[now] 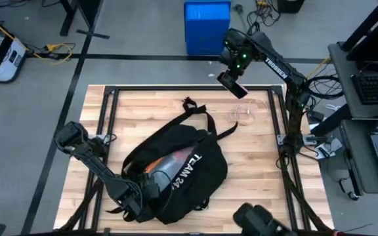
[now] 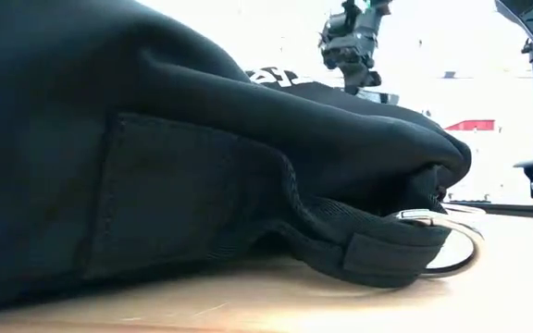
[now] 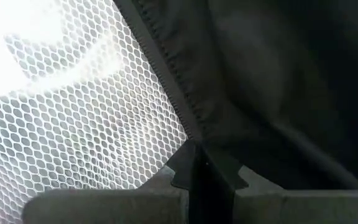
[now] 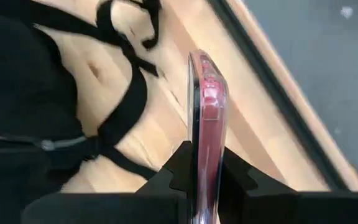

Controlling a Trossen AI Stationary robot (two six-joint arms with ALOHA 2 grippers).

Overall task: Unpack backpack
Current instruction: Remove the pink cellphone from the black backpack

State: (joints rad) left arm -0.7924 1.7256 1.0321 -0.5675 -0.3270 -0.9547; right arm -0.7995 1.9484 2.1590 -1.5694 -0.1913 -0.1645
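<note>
Backpack lies below right gripper, which clamps a phone.

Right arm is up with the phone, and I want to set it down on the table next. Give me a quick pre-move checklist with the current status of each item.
1. Phone held in the right gripper: ok, clamped edge-on between the fingers.
2. Right gripper clear of the backpack: ok, raised over the table's far edge in the high view.
3. Bare wood to put it on: ok, open table right of the bag; a clear item already lies near the far right corner, so avoid it.
4. Straps out of the drop path: ok, they lie off to one side.
5. Left gripper holding the opening: cannot tell; it is at the bag's mesh lining.
</note>
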